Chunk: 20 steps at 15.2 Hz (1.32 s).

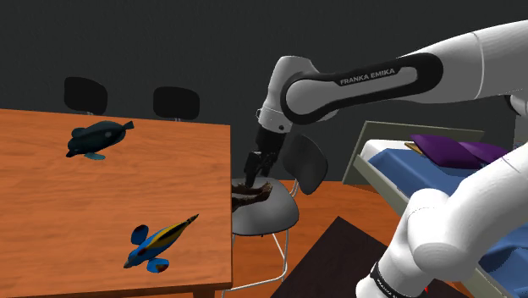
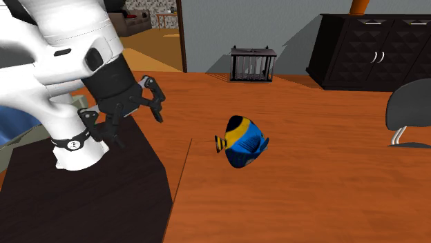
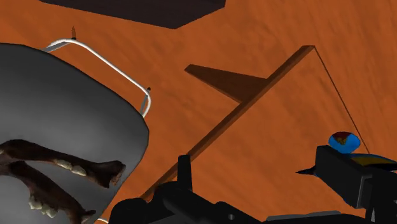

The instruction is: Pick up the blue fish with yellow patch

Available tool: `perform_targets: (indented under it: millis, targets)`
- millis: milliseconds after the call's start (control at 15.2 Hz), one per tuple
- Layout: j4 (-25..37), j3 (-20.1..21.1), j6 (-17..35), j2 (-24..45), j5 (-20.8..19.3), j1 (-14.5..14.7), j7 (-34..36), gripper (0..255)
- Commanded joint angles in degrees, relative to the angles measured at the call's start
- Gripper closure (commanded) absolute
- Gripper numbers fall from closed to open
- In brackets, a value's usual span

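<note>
Two fish on the wooden table (image 1: 51, 212); mine is the blue fish (image 1: 157, 242) w/ the yellow patch, near the table's front edge at the shoulder view's lower left. The dark fish (image 1: 100, 138) sits further back, well apart from it. Gripper (image 1: 256, 173) hangs off to the side, over a grey chair (image 1: 275, 216) w/ a toothed jawbone (image 1: 250, 193) on its seat. Jaws are released, fingers apart w/ nothing btw them.

Target looks rigid, light, thin-bodied and prob. smooth, so it could slip or tip over. It seems to stand upright on its belly. Fins and tail look thin, so I'd avoid them. I'd come from above and pinch across the flat flanks at mid-body, where it's deepest.

Only legible text is "FRANKA EMIKA" on the arm (image 1: 372, 78). No label on the fish that I can read.
</note>
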Motion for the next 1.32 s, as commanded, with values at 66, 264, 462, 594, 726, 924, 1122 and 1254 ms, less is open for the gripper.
perform_targets:
  millis: [66, 264, 462, 594, 726, 924, 1122, 1254]
  targets:
    - [1.56, 1.01, 4.29, 4.54, 2.83, 1.80, -1.14, 0]
    - [4.18, 2.05, 7.95, 9.54, 5.41, 3.45, -2.36, 0]
    - [7.33, 3.15, 11.15, 14.55, 7.84, 4.96, -3.66, 0]
    - [9.71, 3.92, 13.02, 17.89, 9.33, 5.89, -4.54, 0]
    - [12.31, 4.74, 14.70, 21.21, 10.67, 6.75, -5.38, 0]
    - [16.59, 5.99, 16.85, 26.16, 12.37, 7.95, -6.53, 0]
    - [21.31, 7.27, 18.60, 31.08, 13.63, 9.09, -7.49, 0]
    - [24.70, 8.10, 19.55, 34.36, 14.19, 9.87, -8.00, 0]
